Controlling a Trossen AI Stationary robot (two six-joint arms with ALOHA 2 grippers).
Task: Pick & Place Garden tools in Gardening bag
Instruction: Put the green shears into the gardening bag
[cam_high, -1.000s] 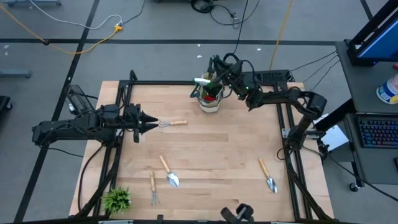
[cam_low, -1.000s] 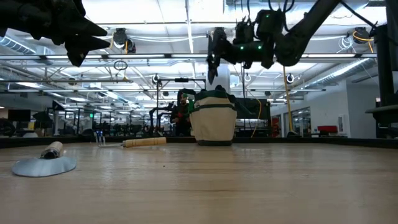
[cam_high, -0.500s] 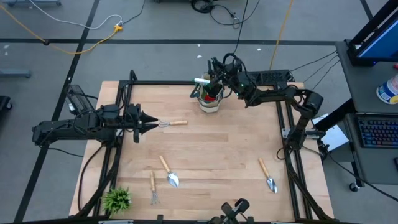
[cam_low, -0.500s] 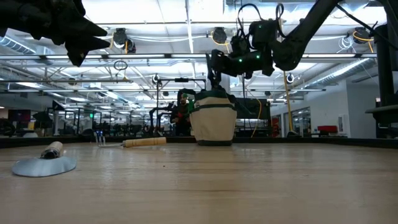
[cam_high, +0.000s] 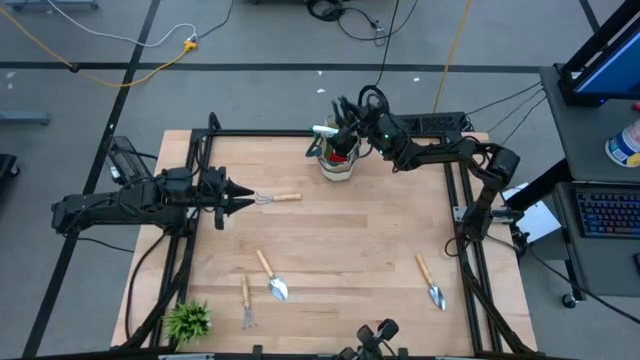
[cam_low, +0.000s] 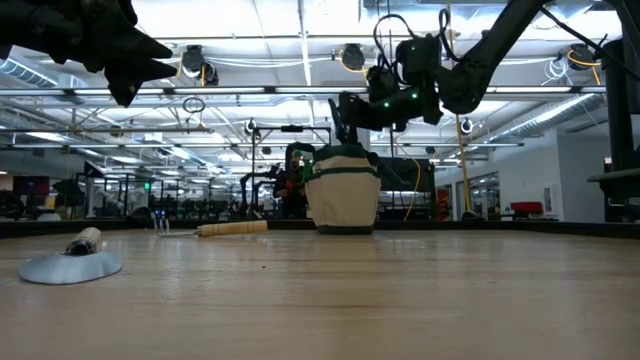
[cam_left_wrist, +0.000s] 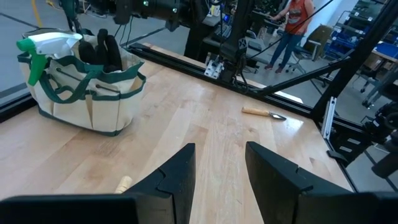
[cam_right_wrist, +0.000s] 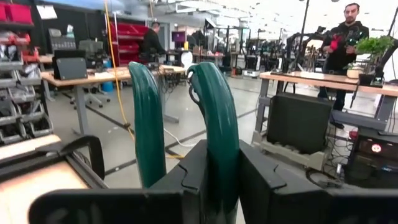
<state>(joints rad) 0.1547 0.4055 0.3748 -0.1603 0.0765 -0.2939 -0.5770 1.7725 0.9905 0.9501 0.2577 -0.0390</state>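
The beige gardening bag (cam_high: 338, 165) stands at the table's far middle, with a green spray bottle (cam_high: 324, 130) and something red inside. It also shows in the left wrist view (cam_left_wrist: 81, 93). My right gripper (cam_high: 343, 120) hovers just above the bag's mouth, shut on pruning shears (cam_right_wrist: 149, 118) with two dark green handles. Their lower part is hidden. My left gripper (cam_high: 245, 203) is open and empty, raised above the table's left side, next to a wooden-handled rake (cam_high: 275, 198). Two trowels (cam_high: 270, 277) (cam_high: 431, 282) and another rake (cam_high: 246, 302) lie flat nearer the front. My right gripper pinches one handle of the shears (cam_right_wrist: 219, 130) between its two fingers. The other handle (cam_right_wrist: 148, 124) stands free beside one finger. The fingers come roughly level from the table's right and lie across the handle. The shears stand upright, handle ends up, over the bag (cam_low: 343, 195).
A small spiky green plant (cam_high: 188, 320) sits at the front left corner. Black frame rails (cam_high: 200, 150) run along the table's left, right and far sides. Bare wood lies in the table's middle (cam_high: 350, 240). People stand in the room beyond the table.
My right gripper has gone down and a little toward the table's front with the shears, and now sits close above the bag's mouth. It has stayed shut.
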